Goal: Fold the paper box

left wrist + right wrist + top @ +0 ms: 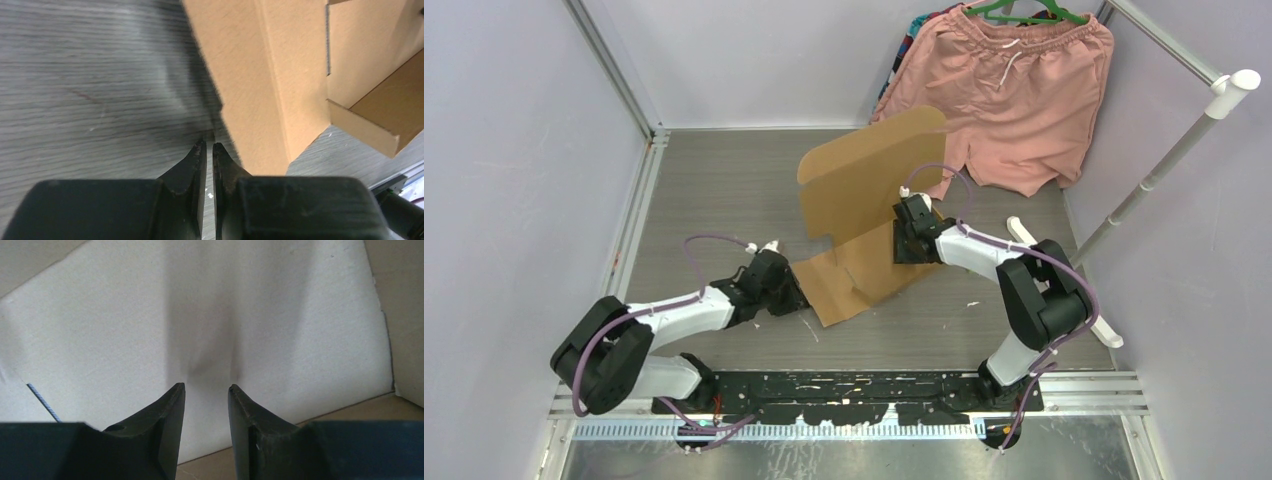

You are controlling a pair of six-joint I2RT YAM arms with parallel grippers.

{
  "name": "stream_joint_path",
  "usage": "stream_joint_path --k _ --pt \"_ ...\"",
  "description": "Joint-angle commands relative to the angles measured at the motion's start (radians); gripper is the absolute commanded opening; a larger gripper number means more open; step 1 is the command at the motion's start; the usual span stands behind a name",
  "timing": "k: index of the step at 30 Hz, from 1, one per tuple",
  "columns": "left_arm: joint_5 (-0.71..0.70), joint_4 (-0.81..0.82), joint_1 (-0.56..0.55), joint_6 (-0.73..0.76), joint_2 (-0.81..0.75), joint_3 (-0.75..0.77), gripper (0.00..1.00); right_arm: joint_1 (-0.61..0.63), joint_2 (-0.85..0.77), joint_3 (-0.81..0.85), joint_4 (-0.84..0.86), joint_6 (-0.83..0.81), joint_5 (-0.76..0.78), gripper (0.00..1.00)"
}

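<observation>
Noted mid-table: paper box (864, 215), part folded, with one large panel raised on the far side and the near panel flat on the table (714, 180). Long axis taken as running from near-left to far-right. Right by the raised panel at far right: pink shorts (1014, 100).

Left gripper (792, 290) low at the near-left edge of the flat panel. In the wrist view, jaws drawn to a bare slit with nothing between them and the cardboard edge just right of and beyond the tips.

Right gripper (904, 240) inside the fold on the right, at the foot of the raised panel. In its wrist view, jaws part spread, gripping nothing, aimed square at a pale panel face. Touching or not: cannot tell.

Judged: nearer to the flat panel's free edge is the left arm; nearer to the raised panel, the right. Likely turns on getting under the edge lying just right of the left tips.
</observation>
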Motion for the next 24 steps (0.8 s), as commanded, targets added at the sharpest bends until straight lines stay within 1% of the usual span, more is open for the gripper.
stream_joint_path --k 1,9,15,24 --pt "-0.112 0.159 -0.049 -0.073 0.049 0.000 0.10 0.006 0.017 -0.008 0.056 0.032 -0.007 0.43" --pt "-0.242 0.236 -0.122 -0.089 0.073 0.025 0.08 0.007 0.045 -0.028 0.083 0.042 -0.026 0.43" --pt "-0.316 0.230 -0.159 -0.079 0.038 0.052 0.08 0.009 0.059 -0.041 0.100 0.043 -0.039 0.43" --pt "-0.367 0.172 -0.196 -0.036 0.058 0.156 0.08 0.009 0.074 -0.050 0.118 0.040 -0.056 0.43"
